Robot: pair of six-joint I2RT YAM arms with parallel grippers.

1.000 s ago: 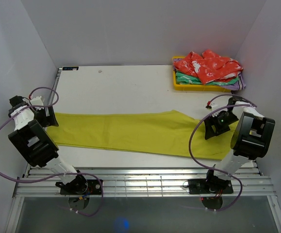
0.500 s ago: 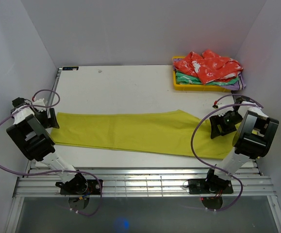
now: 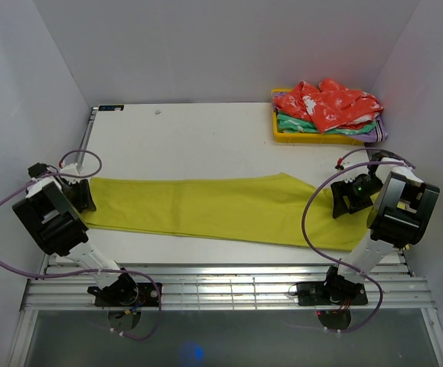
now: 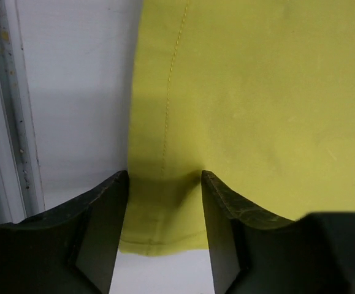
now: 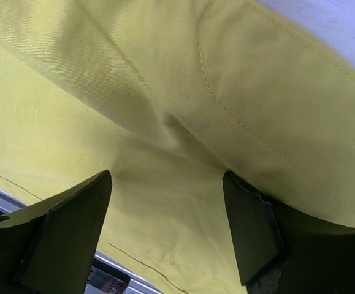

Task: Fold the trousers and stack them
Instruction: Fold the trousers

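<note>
Straddling trousers [image 3: 206, 208], left end effector [image 4: 164, 177] and right end effector [image 5: 166, 177] agape, empty; heaped tray [image 3: 298, 139] beyond.

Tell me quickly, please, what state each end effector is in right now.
Left end effector: open, fingers either side of the trousers hem, holding nothing.
Right end effector: open over the trousers' wider end, holding nothing.

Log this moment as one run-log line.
trousers: flat, stretched full length | left gripper: open at hem | right gripper: open at waist end
</note>
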